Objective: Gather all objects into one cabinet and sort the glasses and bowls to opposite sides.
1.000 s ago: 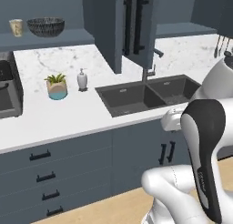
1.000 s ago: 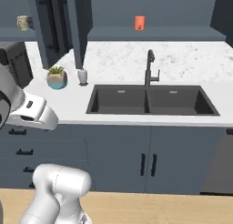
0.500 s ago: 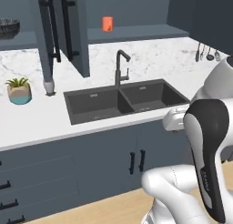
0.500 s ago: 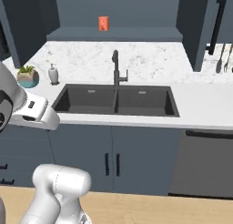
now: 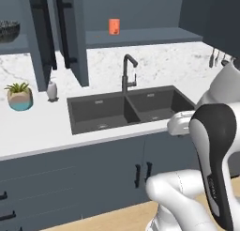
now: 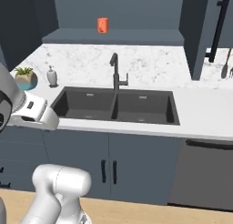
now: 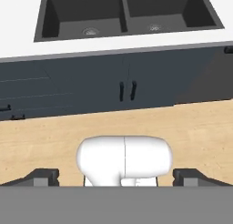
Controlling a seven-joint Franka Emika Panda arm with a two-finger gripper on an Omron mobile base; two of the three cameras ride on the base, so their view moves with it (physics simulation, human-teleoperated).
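Over the marble counter [image 6: 150,68], an orange cup [image 6: 103,25] bears a small dark mark; the fingers [image 7: 43,176] stand apart, holding nothing.

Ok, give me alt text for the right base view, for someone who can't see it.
An orange cup stands alone on the open slate-blue shelf above a dark double sink with a black faucet, set in a white marble counter. A potted plant and soap dispenser sit at the counter's left; a cabinet door with a black bar handle hangs open at right.
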